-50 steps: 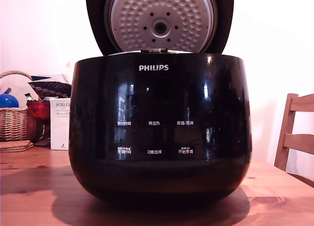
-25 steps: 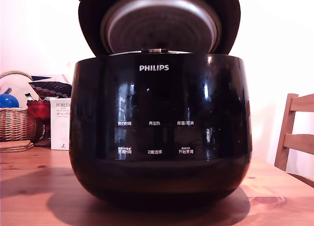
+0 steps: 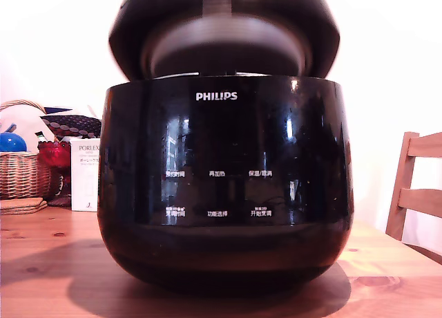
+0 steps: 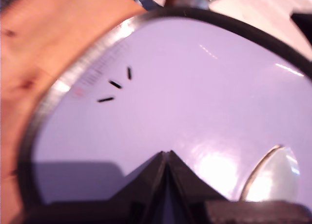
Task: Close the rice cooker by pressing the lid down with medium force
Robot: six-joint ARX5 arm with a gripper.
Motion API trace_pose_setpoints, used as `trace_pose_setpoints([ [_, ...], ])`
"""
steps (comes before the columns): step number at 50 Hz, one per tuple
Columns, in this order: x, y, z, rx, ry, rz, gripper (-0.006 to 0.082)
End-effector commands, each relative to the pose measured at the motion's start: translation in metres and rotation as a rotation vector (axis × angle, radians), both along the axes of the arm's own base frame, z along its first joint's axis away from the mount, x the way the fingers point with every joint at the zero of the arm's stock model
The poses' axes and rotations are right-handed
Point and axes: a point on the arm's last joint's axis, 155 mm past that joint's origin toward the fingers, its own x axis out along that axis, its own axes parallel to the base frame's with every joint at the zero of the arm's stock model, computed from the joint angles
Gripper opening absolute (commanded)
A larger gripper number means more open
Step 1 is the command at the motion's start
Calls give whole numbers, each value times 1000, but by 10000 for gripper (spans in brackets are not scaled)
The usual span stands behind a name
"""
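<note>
Lid [image 3: 224, 34] tilted partway over the cooker [image 3: 224, 186], blurred, a gap showing above the front rim. Cooker square on the wooden counter [image 3: 48, 269], logo facing the exterior view. Claw [image 4: 165, 158] pressed tip-first against the lid's glossy top in the wrist view, fingers [image 4: 146, 180] brought together to a point, nothing gripped between them. Not visible from the exterior view at all.

Risks from here: slick, domed top under a narrow tip, so likely to skid off toward the edge if the push runs off-centre. Too light a press and no latch, lid springing up again. Too hard or slanted and the whole cooker could shove backward across the counter. Latch itself hidden, so no telling from these views when it catches. Basket [image 3: 24, 169] and white box [image 3: 84, 173] at the exterior view's left, chair [image 3: 414, 186] at its right, all well apart.
</note>
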Motion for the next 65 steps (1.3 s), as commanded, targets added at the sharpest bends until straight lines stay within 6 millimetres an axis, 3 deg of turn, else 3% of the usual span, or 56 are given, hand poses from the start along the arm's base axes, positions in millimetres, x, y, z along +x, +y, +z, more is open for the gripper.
trace_pose_setpoints([
  [1,-9,-1,-8,-10,-12,0,-21],
  [28,-24,29,16,-233,-366,161,-21],
  [48,-32,38,1,-307,-410,194,-21],
  [65,-42,31,-9,-370,-455,160,-21],
])
